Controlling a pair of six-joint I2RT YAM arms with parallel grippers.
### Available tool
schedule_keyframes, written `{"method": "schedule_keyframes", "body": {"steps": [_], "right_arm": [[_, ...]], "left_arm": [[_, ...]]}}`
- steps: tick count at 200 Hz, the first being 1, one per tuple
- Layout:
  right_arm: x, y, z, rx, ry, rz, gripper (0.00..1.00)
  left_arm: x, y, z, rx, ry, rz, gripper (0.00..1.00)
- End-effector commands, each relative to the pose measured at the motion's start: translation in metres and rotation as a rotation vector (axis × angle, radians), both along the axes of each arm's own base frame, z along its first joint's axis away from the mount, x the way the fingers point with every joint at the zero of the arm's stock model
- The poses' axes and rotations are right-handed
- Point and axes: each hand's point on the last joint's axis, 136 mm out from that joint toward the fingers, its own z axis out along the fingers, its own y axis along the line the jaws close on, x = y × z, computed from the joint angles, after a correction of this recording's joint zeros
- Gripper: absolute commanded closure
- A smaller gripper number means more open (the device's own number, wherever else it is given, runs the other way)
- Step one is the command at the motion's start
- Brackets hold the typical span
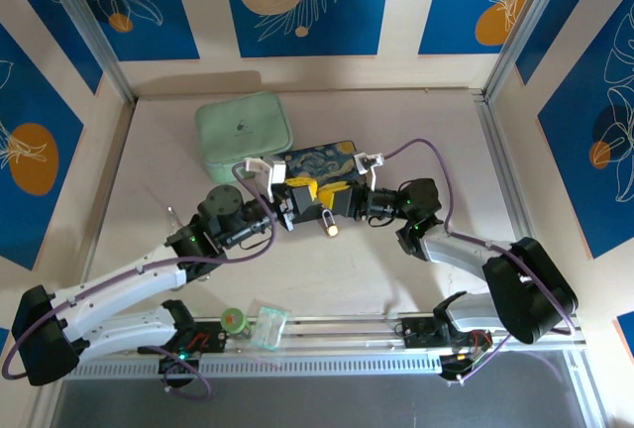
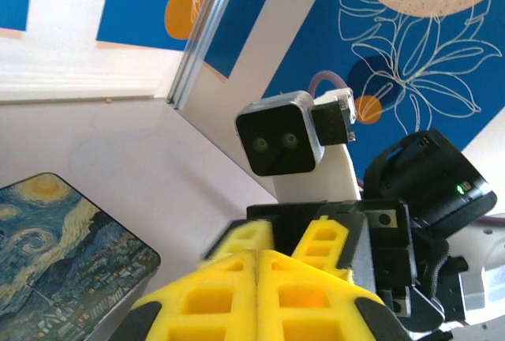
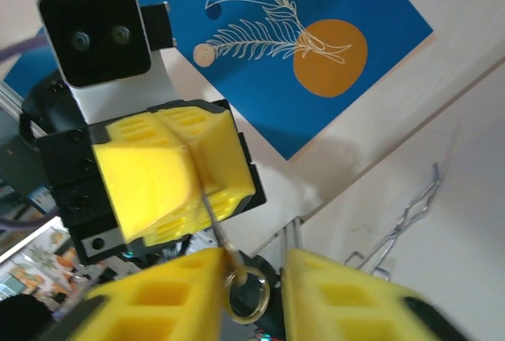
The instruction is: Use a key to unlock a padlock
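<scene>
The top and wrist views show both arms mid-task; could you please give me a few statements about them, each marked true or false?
1. The left hand has its fingers pressed together on a thin silvery key. True.
2. The right hand is clamped fully shut. False: its fingers stand apart, with a small ring between them.
3. The mint-green case sits on top of the starry box. False: it lies on the table beside the box, farther back.
4. Both hands meet near the middle of the table, close to the starry box. True.
5. A wire loop lies on the table. True.
</scene>
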Motion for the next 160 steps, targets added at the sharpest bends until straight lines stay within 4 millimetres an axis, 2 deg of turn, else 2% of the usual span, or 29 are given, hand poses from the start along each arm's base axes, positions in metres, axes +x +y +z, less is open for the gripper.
{"method": "schedule_keyframes", "body": {"steps": [1,38,103,119,160], "right_arm": [[-0.003,0.0,0.013,0.039,-0.038,0.0,0.95],[-0.001,0.003,0.016,0.051,-0.035,0.005,0.95],[0.001,0.006,0.012,0.042,-0.002,0.011,0.98],[0.0,0.007,0.007,0.024,0.008,0.027,0.98],[0.0,0.008,0.001,0.013,0.034,0.035,0.99]], "left_arm": [[0.004,0.011,0.016,-0.091,-0.018,0.049,1.0],[0.004,0.003,0.012,-0.171,0.016,0.012,1.0],[0.01,0.007,-0.004,-0.134,0.045,0.055,1.0],[0.008,0.005,-0.005,-0.128,0.039,0.041,0.83],[0.012,0.008,-0.011,-0.087,0.044,0.063,0.66]]}}
